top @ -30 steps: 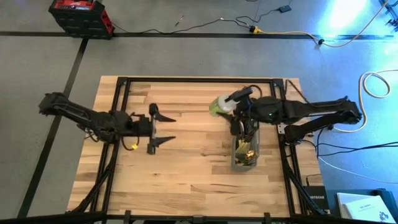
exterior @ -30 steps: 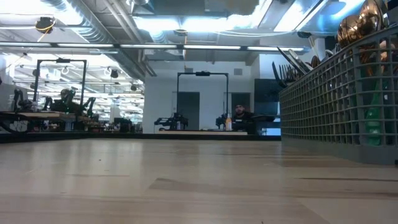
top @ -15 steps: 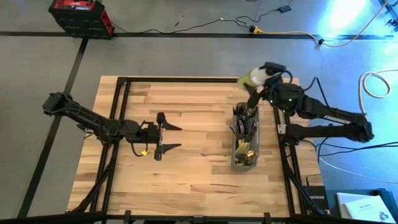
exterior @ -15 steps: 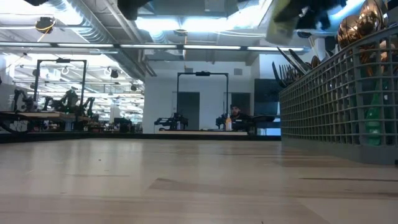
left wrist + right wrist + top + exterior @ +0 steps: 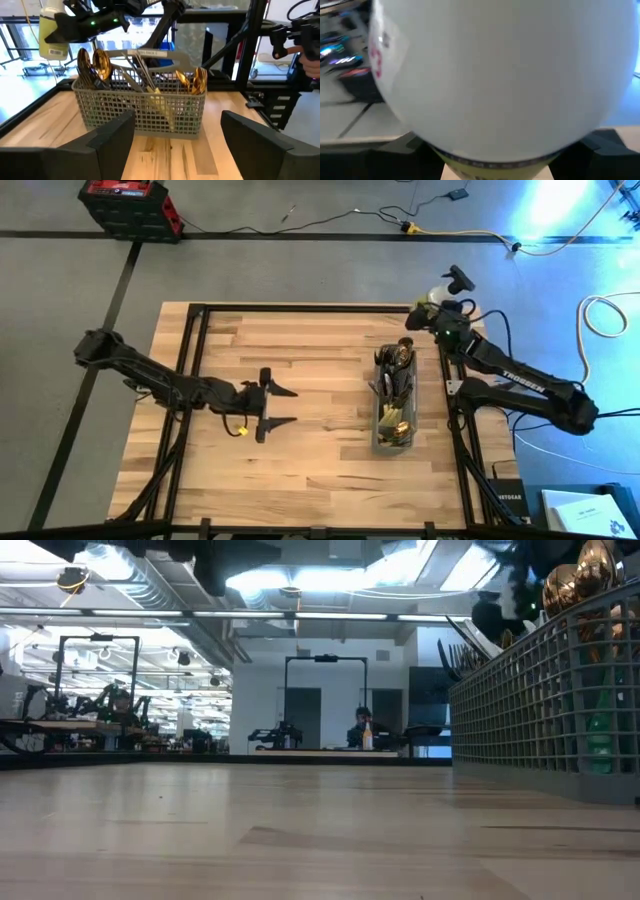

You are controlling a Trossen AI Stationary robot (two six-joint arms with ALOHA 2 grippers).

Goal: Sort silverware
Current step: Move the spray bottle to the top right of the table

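Note:
The silverware (image 5: 395, 385), gold and dark pieces, stands upright in a grey mesh caddy (image 5: 392, 425) on the right half of the table; in the left wrist view the gold spoons (image 5: 100, 62) stick out of the caddy (image 5: 140, 112). My right gripper (image 5: 428, 315) is at the table's far right corner, shut on a white spray bottle (image 5: 425, 305) with a yellow-green label, which fills the right wrist view (image 5: 495, 75). My left gripper (image 5: 290, 406) hangs open above the table's middle left, pointing level at the caddy with nothing between its fingers (image 5: 110, 140). My right gripper pinches the bottle's body (image 5: 485, 150) between its two fingers (image 5: 395, 150), one on each side. The bottle (image 5: 52, 30) sits roughly upright in the hold, lifted clear of the table, beyond the caddy's far end.
Bare wooden tabletop (image 5: 300, 460) lies between my left gripper and the caddy. Black frame rails (image 5: 195, 320) run along the table's edges. Cables and a red-and-black case (image 5: 130, 205) lie on the floor beyond the far edge.
My right gripper has swung with the bottle from above the caddy's far end toward the table's far right corner, turning as it went. My left gripper, still open, has sunk and moved a little toward the near edge and the caddy.

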